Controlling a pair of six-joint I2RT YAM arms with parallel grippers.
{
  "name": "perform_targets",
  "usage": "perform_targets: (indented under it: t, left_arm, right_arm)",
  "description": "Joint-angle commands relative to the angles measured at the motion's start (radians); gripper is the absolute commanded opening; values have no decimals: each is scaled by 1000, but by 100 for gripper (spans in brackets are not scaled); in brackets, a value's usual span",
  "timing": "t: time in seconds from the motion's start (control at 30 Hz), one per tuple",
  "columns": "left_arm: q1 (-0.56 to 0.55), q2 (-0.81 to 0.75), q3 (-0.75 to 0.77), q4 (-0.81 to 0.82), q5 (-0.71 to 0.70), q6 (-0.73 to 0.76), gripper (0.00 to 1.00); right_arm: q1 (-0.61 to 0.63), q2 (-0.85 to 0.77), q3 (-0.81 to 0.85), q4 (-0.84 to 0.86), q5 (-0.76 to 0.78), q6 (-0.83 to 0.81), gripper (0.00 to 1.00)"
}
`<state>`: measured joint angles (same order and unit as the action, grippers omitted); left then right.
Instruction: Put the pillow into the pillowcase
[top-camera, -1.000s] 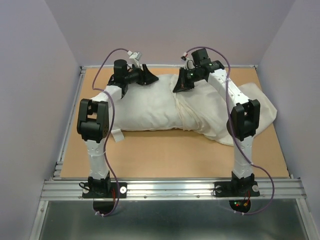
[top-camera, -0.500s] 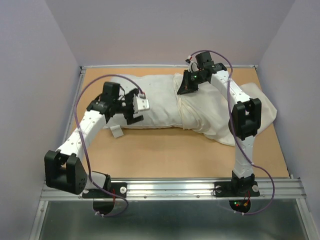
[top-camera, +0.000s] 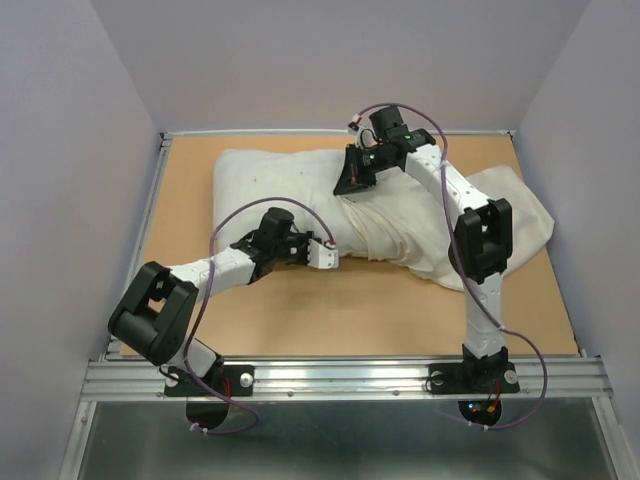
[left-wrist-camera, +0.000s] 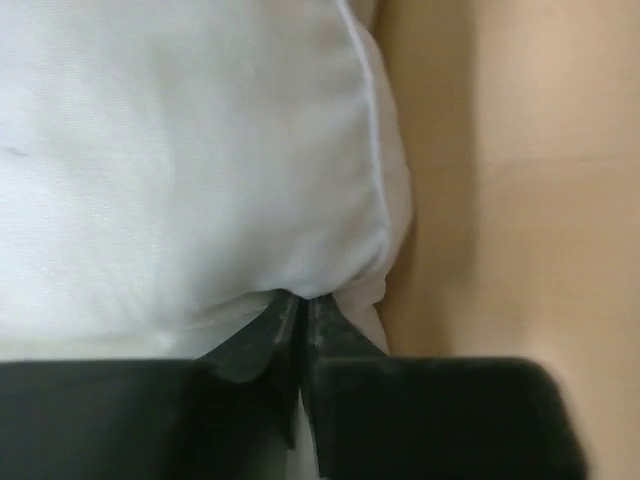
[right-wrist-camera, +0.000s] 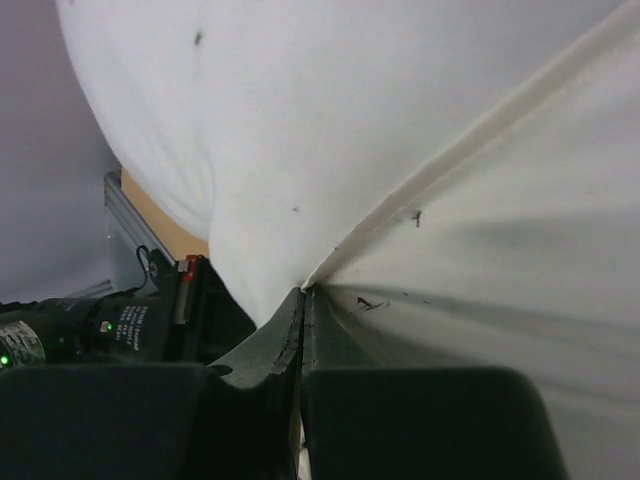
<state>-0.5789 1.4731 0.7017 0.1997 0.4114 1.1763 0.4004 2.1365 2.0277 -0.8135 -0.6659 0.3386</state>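
The pillow (top-camera: 270, 195) lies across the far half of the desk (top-camera: 330, 315). Its right end is tucked into the mouth of the pillowcase (top-camera: 500, 215), and most of its bulk is bare to the left. The cream sleeve trails off wrinkled toward the right edge.

At the far side of the mouth, the right tool (right-wrist-camera: 303, 292) is pinched fully closed on the pillowcase hem (right-wrist-camera: 470, 135), where it crosses the pillow. On the near side, the left tool (left-wrist-camera: 300, 300) has its jaws almost together on a fold of cool white fabric with a stitched edge. By its tone this looks like the pillow's near seam just short of the mouth, though the hem could be caught in it too.

The stuffing seems barely begun. It likely goes best if the right tool holds the hem firm and lifted so the mouth stays open. The left tool can then drive the pillow's edge rightward, low along the desk, into the sleeve. A thin pinch of cloth may slip, and the limp case may ride along with the pillow unless the far grip resists.
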Motion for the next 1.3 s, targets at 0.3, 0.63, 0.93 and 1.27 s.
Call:
perform_targets:
  t: [0.3,0.63,0.93,1.27]
  left_arm:
    - [-42,-4,308,58,220,-426,0]
    - [8,68,501,-49,342,-679,0]
    - [70,138,671,-114,417,-817,0]
    - [85,138,728,-175,405,-830,0]
  right_arm:
    - [-60,-57,217,90,21,45,66]
    - [-109,-641,-389,39,621,-403,45]
    - [-109,-650,-725,286,514,-359,45]
    - [-109,-512,-718,445,646,-351,60]
